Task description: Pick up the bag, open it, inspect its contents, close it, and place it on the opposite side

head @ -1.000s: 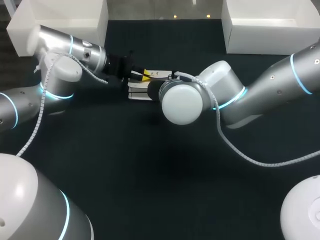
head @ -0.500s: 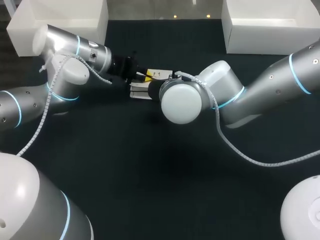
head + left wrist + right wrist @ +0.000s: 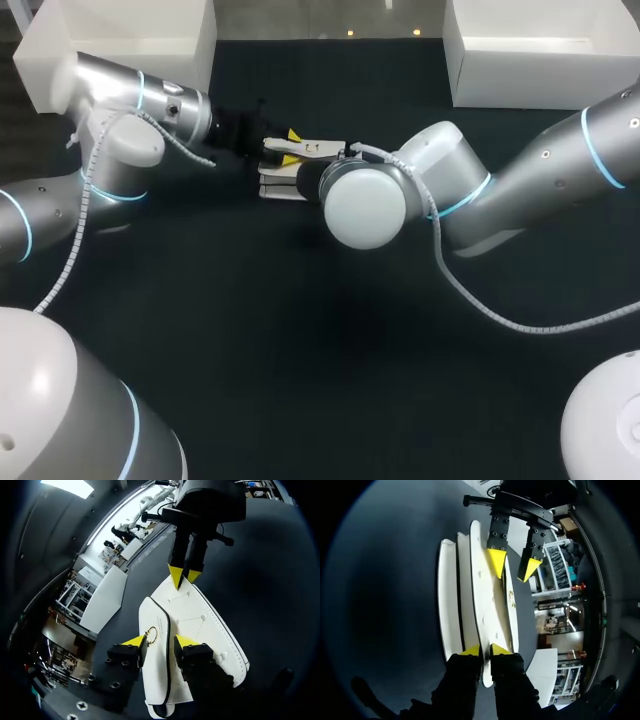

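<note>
The right hand, nearly closed, pinches the rim of the white bag above the middle of the desk. The left hand stands open astride the flap (one finger seems clear). It should draw back gently from the bag.

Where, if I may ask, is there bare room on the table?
Bare: the wide near table in front of the bag, and the far strip between left white box and right white box. Crowded: the middle, where left pincer and right pincer meet at the bag.
</note>
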